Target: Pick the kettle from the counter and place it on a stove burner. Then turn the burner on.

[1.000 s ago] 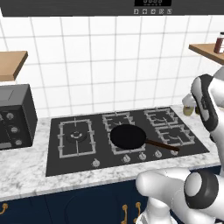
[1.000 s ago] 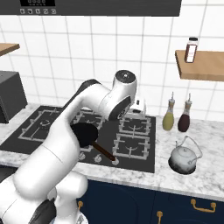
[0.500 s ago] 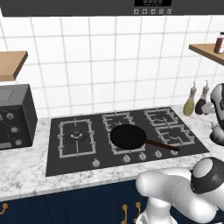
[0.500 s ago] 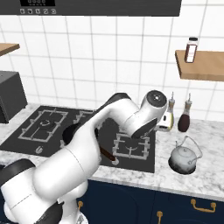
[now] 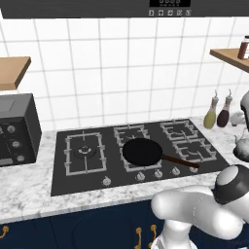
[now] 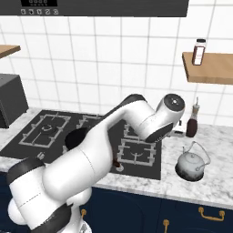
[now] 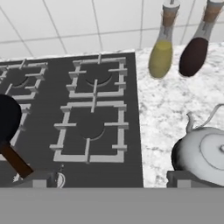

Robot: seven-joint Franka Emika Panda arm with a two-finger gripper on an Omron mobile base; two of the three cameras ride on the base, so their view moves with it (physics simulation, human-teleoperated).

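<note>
Reaching toward the right end of the counter (image 6: 214, 179), I keep my gripper (image 7: 113, 180) above the edge where the black cooktop (image 5: 97, 168) meets the marble. My fingers (image 7: 39, 180) stand wide apart and hold nothing, which I think is right, because the kettle (image 6: 192, 163) is broad and round and I need room to come around its handle.

The kettle stands upright on the counter, just beside the right edge of the cooktop and in front of two bottles, a yellow bottle (image 7: 161, 54) and a dark bottle (image 7: 194, 52), which stand near the tiled wall. In my hand view the kettle (image 7: 203, 153) is at the lower right, so I judge that my hand is not yet centred over it and must go more to that side and then down.

The big burner (image 5: 85, 151) with the wide grate is at the left end of the cooktop, well apart from the kettle. A black frying pan (image 5: 142, 151) sits on a middle burner between them, with its handle pointing to the right front. I think the carry need not pass over this pan, as the right burners next to the kettle are free. The knobs (image 5: 158, 174) lie along the front edge of the cooktop, for the last step.
</note>
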